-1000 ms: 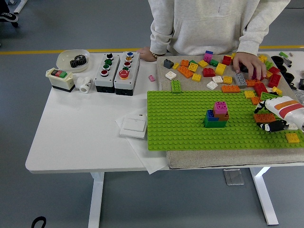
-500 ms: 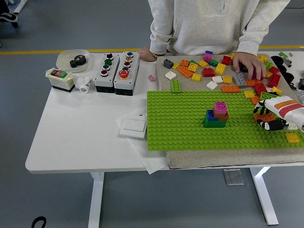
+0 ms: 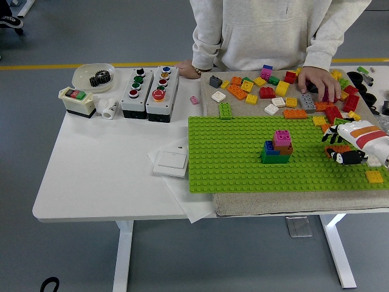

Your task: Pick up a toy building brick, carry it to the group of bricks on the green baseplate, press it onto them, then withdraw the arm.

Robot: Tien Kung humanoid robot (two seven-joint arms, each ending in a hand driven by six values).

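My right hand (image 3: 344, 148), white and black with an orange stripe, reaches in from the right edge over the right end of the green baseplate (image 3: 231, 158). Its black fingers (image 3: 351, 158) are open around an orange brick (image 3: 337, 148) on the plate, which is partly hidden by them. The group of bricks (image 3: 278, 148) stands near the plate's middle: a green base, blue and orange bricks, and a pink one on top. The hand is well to the right of that stack. My left arm is out of view.
Several loose bricks (image 3: 273, 91) lie on the grey mat behind the plate. A person stands at the far side, one hand (image 3: 319, 82) resting among them. A yellow brick (image 3: 374, 176) sits at the plate's right end. Button boxes (image 3: 149, 91) and a white switch (image 3: 171, 162) stand to the left.
My right hand has shifted slightly up and away from the near edge, turning a little, with the orange brick still on the plate between its open fingers. The stack and the person's hand have not moved.
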